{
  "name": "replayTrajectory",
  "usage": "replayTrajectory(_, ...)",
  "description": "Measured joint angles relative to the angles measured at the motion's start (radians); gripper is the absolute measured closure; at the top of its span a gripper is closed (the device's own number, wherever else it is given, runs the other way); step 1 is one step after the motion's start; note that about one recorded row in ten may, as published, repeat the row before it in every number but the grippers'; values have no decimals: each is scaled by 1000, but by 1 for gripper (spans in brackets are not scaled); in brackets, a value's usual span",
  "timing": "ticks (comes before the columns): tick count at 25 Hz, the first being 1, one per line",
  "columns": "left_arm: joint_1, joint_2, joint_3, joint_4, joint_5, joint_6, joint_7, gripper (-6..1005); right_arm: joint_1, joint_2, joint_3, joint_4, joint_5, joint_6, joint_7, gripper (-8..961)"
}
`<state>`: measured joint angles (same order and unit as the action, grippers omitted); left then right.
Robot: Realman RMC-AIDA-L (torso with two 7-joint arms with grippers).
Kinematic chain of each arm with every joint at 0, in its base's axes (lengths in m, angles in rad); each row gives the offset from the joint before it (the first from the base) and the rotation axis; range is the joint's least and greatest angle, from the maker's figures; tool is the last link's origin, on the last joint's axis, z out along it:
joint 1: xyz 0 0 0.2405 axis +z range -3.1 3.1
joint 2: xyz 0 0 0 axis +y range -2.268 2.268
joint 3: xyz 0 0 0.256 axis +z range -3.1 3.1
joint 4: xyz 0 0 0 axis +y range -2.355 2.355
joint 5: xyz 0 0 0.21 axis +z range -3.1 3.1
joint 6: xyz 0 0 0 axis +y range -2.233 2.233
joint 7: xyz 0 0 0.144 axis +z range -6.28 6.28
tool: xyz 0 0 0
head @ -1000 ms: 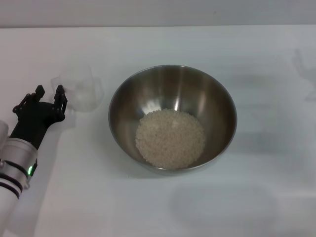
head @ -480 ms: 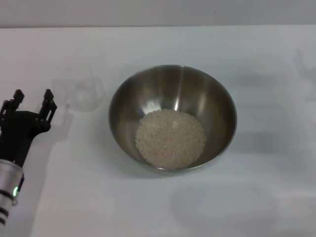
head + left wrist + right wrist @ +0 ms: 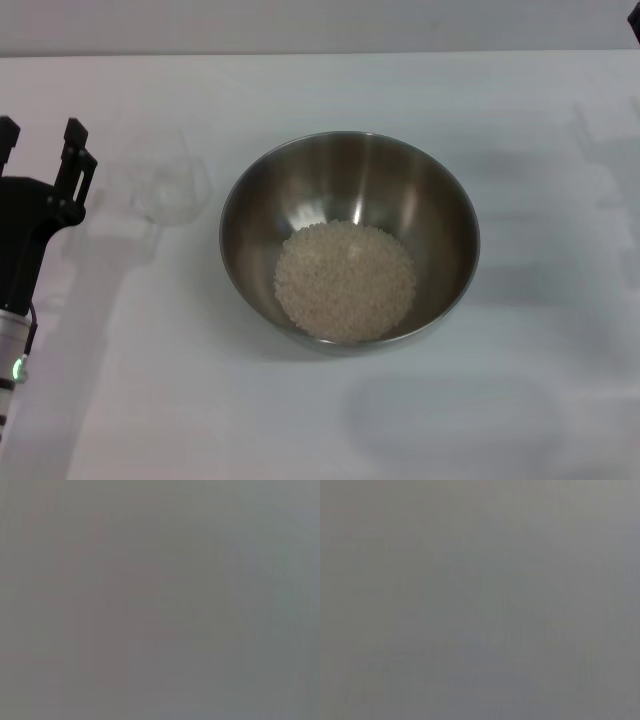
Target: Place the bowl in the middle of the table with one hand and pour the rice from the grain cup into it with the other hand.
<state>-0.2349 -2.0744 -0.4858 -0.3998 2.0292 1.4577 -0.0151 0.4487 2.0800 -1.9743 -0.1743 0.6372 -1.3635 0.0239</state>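
Steel bowl (image 3: pixel 349 240) round, shiny; rice (image 3: pixel 345 280) heaped inside.

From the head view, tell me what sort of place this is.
Likely a lab test bench: a bare white table holding only a steel bowl of rice and an empty clear grain cup.

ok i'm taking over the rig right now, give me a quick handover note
Left gripper: open, holding nothing, at the table's left edge, beside the cup and apart from it.
Right gripper: only a dark sliver at the head view's top right corner; state not visible.
Bowl: upright, mid-table.
Rice: heaped in the bowl.
Cup: upright on the table left of the bowl, looks empty.
Wrist views show nothing usable.
Done: bowl placed, rice poured, cup set down.
Left: probably just parking the arms.
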Motion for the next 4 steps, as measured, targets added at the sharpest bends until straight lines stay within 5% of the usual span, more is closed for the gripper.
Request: replayTrajectory(4,-23,0,-1,11,-5,19,1,302,0,1,0,-12,0,17,1,179)
